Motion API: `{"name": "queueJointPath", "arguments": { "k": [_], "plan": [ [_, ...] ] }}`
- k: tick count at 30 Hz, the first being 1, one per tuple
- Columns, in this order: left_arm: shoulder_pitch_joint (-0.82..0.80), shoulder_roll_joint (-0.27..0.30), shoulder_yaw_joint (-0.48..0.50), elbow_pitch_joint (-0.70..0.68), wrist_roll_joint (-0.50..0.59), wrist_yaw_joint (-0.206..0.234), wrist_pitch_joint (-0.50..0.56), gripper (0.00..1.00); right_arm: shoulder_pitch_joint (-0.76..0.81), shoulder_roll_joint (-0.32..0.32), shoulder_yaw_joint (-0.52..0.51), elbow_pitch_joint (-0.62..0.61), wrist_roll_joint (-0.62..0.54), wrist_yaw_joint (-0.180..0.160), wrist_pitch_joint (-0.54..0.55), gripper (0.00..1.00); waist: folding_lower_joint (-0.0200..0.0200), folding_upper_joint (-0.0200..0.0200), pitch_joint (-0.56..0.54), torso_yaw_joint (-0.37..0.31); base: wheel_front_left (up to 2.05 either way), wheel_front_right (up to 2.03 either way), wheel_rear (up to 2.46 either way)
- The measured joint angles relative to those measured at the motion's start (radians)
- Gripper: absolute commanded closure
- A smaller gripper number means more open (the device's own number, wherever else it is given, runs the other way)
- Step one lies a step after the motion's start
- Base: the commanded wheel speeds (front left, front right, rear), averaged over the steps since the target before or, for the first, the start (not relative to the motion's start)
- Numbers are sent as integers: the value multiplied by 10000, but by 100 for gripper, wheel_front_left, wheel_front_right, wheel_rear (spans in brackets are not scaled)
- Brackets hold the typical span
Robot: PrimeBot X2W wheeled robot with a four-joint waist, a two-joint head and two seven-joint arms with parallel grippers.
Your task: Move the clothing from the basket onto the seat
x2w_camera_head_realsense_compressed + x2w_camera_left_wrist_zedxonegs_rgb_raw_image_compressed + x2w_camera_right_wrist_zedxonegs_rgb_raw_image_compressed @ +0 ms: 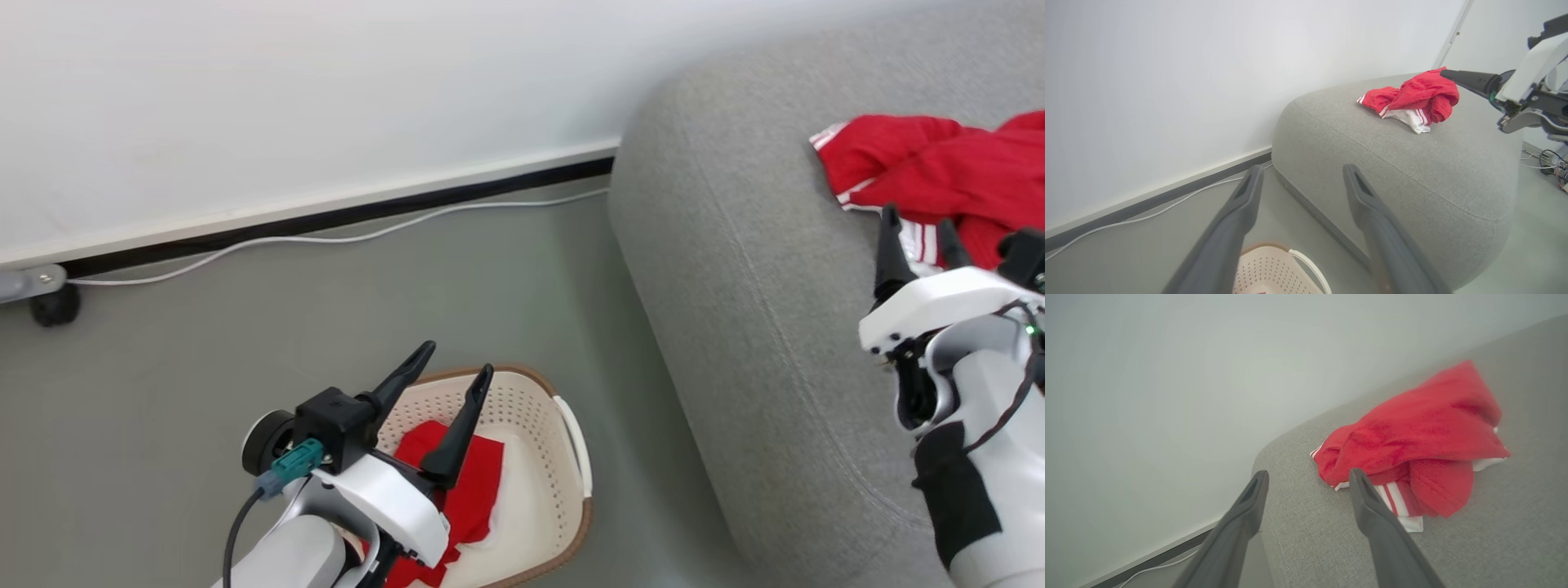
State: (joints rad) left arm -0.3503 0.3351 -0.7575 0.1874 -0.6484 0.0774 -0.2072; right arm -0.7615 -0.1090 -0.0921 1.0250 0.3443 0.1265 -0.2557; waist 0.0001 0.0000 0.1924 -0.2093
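Left gripper (pixel 458 358): both dark fingers spread wide, nothing between them, poised above the basket (pixel 535 408), tips pointing toward the wall (pixel 326 98); right gripper (pixel 917 218): fingers likewise parted and empty, raised over the seat (pixel 735 269), tips at the near edge of the red pile (pixel 939 163), contact with it unclear.

One red garment (pixel 469 482) with a white edge lying flat in the bottom of the basket, partly hidden behind the left gripper; red pile crumpled on top of the seat near its rounded end, white stripes and a white panel showing on the side toward the right gripper.

Basket oval and cream, walls perforated, rim brown, a white handle on the side facing the seat; standing on the grey floor (pixel 245 367) close beside the seat's base, not seen to touch it.

Seat large, grey, fabric-covered, edges rounded, a seam running along its shoulder; end of it close to the wall.

Farther out: white cable (pixel 326 239) trailing over the floor along the foot of the wall and passing behind the seat's end; dark skirting strip (pixel 326 216) just above it; pale plain wall beyond; black caster (pixel 55 306) on a grey bracket at the far left of the head view, touching the floor beside the cable's end.
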Motion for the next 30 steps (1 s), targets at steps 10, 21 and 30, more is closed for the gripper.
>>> {"name": "queueJointPath", "arguments": {
  "k": [10,21,30],
  "plan": [
    [192,-71,654,456,-228,278,-314,0,1664,280,1062,-2399,157,0,0,0,0,0,-667,1244,0,0,0],
    [902,58,1691,819,-314,558,-410,0,3270,518,1233,-4481,-550,0,0,0,-1,0,-1417,2667,0,0,0],
    [1624,71,2362,825,-290,560,-412,0,4728,566,1398,-5545,-573,0,0,0,-1,0,-1932,3286,0,0,0]
  ]
}}
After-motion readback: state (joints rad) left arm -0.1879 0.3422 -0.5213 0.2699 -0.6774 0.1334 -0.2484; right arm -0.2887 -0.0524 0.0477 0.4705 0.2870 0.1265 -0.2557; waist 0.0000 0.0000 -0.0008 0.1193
